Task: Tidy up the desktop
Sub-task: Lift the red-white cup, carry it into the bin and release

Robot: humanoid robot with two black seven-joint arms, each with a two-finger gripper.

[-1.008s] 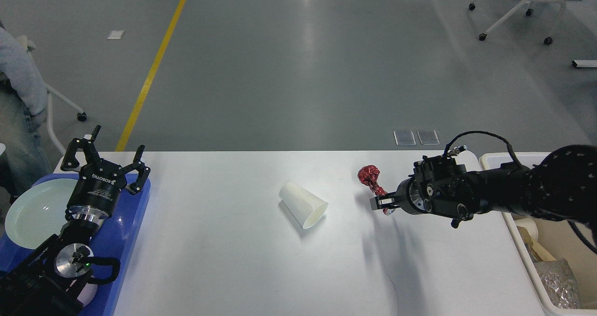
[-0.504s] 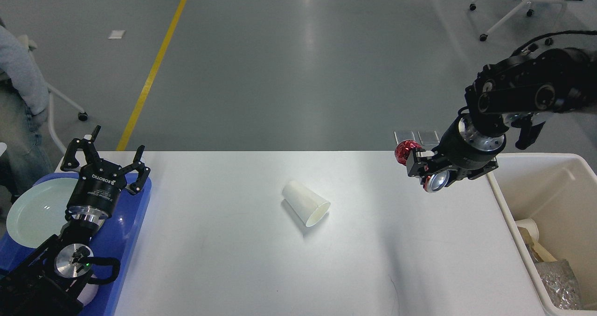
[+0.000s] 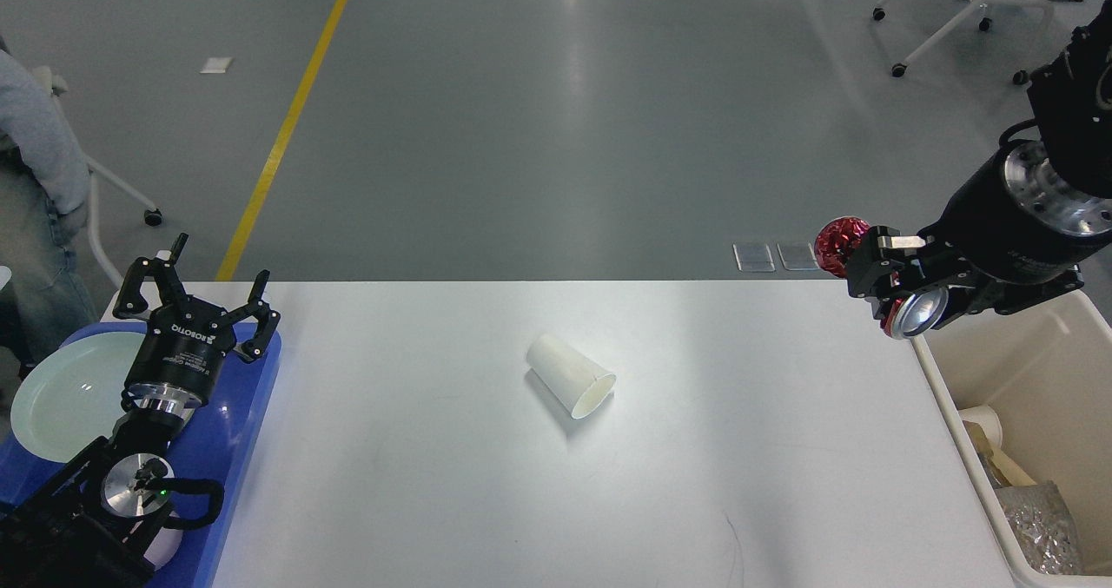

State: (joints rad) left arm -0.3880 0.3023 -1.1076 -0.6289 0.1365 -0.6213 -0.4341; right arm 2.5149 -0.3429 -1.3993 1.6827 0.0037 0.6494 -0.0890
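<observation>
Crushed red drink can is clamped in the right gripper (image 3: pixel 869 262) fingers above the bench (image 3: pixel 782 449) far right corner, presumably for the bin (image 3: pixel 947 397); left gripper (image 3: pixel 195 297) fingers spread, idle over the tray (image 3: pixel 252 397).

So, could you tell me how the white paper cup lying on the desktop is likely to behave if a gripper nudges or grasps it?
The paper cup lies on its side on the smooth desktop, so a nudge would probably roll it in a curve, since it tapers. It looks thin-walled and empty, so likely very light and easy to crush under a firm squeeze.
</observation>
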